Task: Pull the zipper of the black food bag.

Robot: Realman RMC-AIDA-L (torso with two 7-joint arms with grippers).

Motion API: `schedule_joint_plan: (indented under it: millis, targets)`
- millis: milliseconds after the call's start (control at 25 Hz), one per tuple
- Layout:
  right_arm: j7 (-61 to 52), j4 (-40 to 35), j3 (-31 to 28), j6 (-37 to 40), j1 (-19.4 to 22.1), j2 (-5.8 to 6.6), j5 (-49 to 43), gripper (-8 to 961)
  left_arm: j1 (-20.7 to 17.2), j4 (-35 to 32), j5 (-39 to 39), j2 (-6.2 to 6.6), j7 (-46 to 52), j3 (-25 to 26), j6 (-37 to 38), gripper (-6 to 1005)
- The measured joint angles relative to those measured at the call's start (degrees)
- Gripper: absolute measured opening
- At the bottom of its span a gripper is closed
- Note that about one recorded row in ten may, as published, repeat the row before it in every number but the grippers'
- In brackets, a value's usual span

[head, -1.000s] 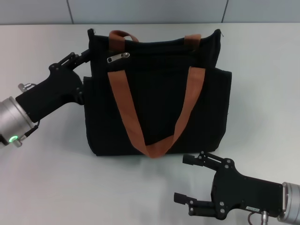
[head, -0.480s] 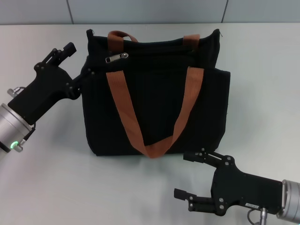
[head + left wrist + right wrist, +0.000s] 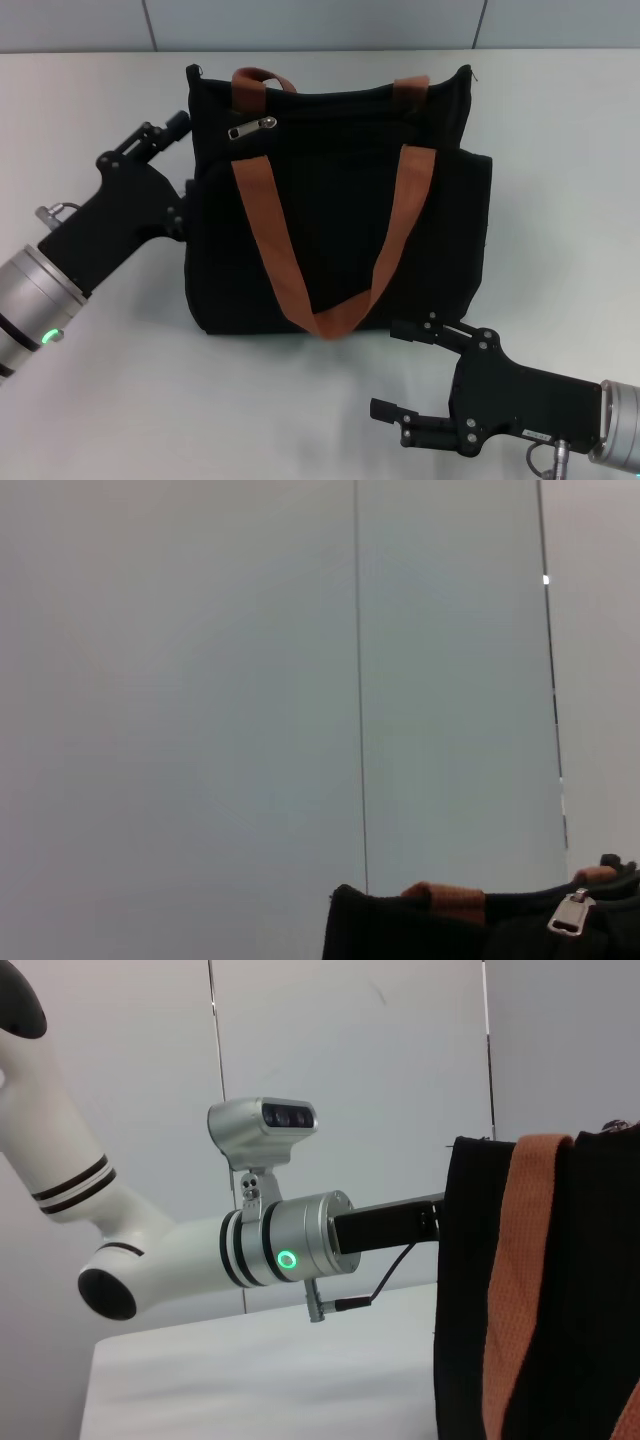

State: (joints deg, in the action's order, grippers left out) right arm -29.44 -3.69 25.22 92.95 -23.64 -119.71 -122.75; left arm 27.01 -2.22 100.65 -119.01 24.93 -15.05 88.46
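The left gripper (image 3: 178, 165), jaws spread, is pressed against the black food bag (image 3: 340, 230); the zipper (image 3: 252, 127) should be pinched squarely. The right gripper (image 3: 402, 370) is idle, jaws spread.

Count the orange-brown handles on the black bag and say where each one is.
2. The front handle hangs in a long loop down the black food bag toward its lower edge. The rear handle shows only as two short bits at the top rim.
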Motion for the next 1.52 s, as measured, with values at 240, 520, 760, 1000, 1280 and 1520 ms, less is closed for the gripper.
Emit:
schedule_joint_plan:
  millis: [240,520,760,1000,1280,1520]
  targets:
    - [0.0,0.01,0.0,0.01,0.15,0.0,0.27,834,0.1,2.05,-0.59,-0.06,-0.68,0.52,0.54,590]
    - [0.0,0.25,0.0,0.03,0.39,0.0,0.34,835,0.66,2.2,-0.69,0.07,3.4,1.44,0.68,339]
    - [0.0,0.85,-0.05,0.09,0.43,0.0,0.52,835,1.23,-1.2,-0.24,0.36,16.53,1.02,0.01,188]
    - [-1.23,1.68,-1.73,4.63,0.17,0.25,0.61,835,2.46,-4.28,-0.1,0.37,25.73,-2.41,-0.01,23]
    - [-11.23,-1.34,-6.57,15.18,-0.42,0.44,0.69,834,3.9,-8.01,-0.09,0.34,32.93,-5.35,1.01,24]
    - [-20.76,-2.53,-8.55,18.12,-3.76,0.5,0.76,757,4.93,-8.22,-0.34,0.28,32.78,-5.44,1.62,24]
